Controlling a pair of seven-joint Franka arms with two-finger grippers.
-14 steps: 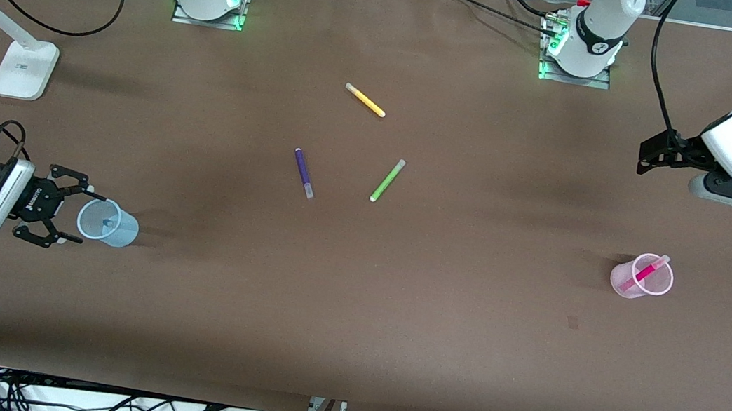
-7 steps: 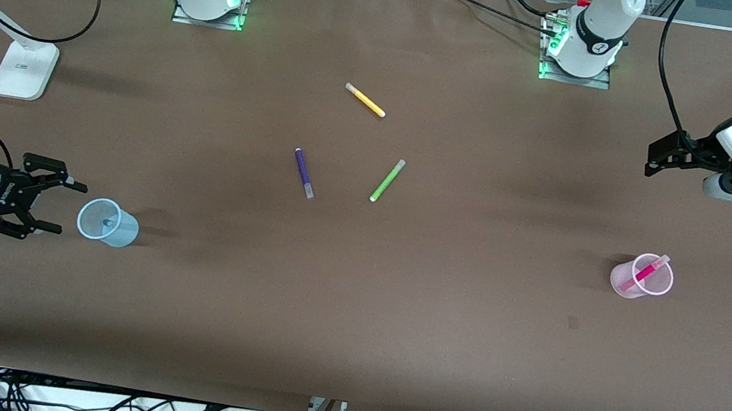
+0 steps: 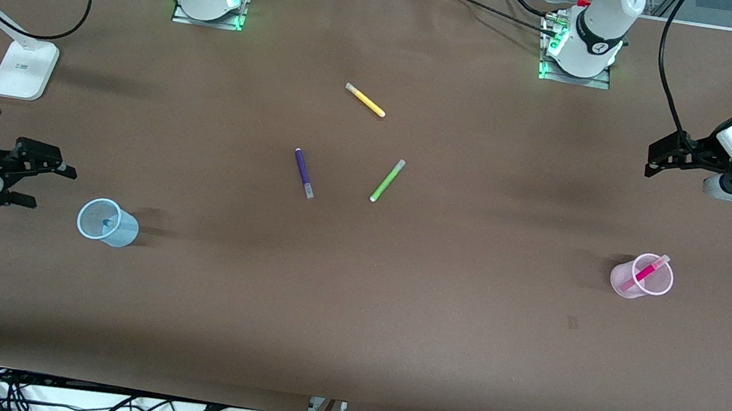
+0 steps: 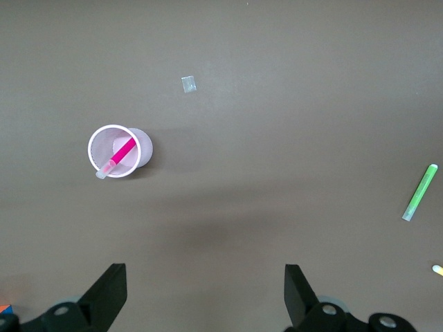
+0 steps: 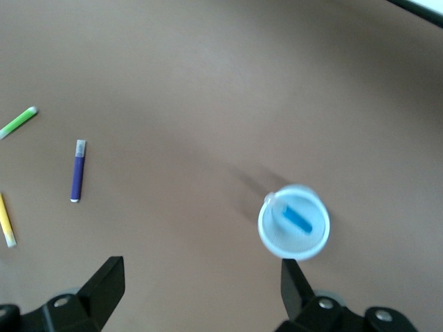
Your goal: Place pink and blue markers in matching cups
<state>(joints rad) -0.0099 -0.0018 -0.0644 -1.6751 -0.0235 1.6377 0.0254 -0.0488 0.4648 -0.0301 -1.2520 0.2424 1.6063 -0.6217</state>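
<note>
The light blue cup (image 3: 107,222) stands at the right arm's end of the table with the blue marker (image 5: 297,218) inside it; the cup shows in the right wrist view (image 5: 294,238). The light pink cup (image 3: 642,276) stands at the left arm's end with the pink marker (image 3: 646,272) leaning in it; both show in the left wrist view, cup (image 4: 105,141) and marker (image 4: 120,154). My right gripper (image 3: 43,184) is open and empty, beside the blue cup toward the table's end. My left gripper (image 3: 655,161) is open and empty, over bare table farther from the front camera than the pink cup.
A purple marker (image 3: 304,172), a lime green marker (image 3: 387,180) and a yellow marker (image 3: 365,100) lie at mid table. A white stand base (image 3: 23,68) sits near the right arm's end. A small scrap (image 4: 188,84) lies near the pink cup.
My right gripper has drawn back from the blue cup toward the table's end and risen. My left gripper shifted slightly toward its end one second ago, then held still.
</note>
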